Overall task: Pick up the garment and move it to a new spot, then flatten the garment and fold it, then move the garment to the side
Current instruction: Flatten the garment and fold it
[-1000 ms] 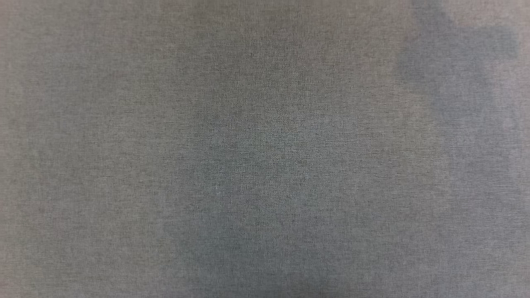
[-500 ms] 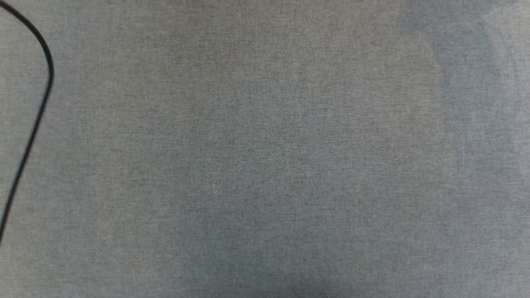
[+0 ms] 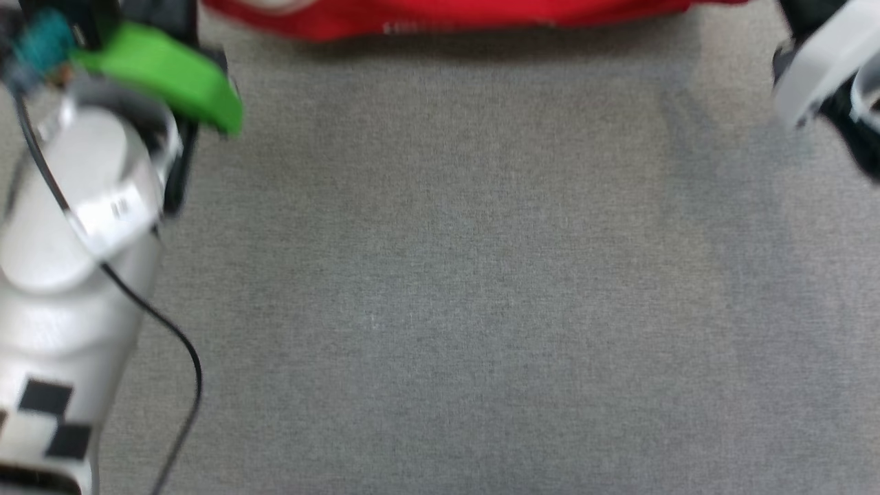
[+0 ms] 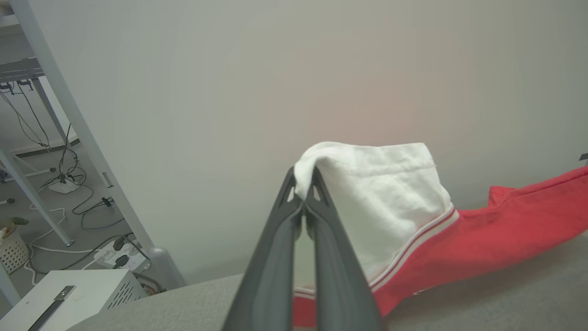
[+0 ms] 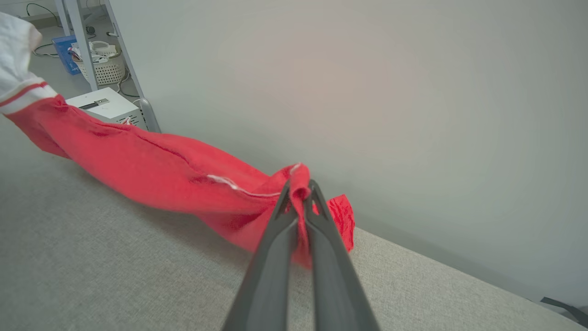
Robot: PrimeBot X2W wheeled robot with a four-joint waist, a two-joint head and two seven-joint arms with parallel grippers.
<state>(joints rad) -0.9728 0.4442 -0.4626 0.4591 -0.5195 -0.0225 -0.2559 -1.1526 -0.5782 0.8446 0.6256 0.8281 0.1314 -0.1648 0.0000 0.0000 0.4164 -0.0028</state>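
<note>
Stretching left-to-right along head view's top edge: red, white-sleeved fabric jersey garment point(image 3: 440, 17) | left gripper point(image 4: 303, 195): pinched shut on white sleeve, frame centre | right gripper point(image 5: 301, 197): clamped on red edge | long axis strung between both arms, above grey cloth surface point(image 3: 440, 275)

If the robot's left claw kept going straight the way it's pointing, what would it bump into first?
Probably the pale wall; how far away it is stays unclear. The left claw is pinching the garment by its white sleeve.

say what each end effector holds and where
Both hold the garment: the left end effector pinches its white sleeve, the right end effector a bunched red edge.
</note>
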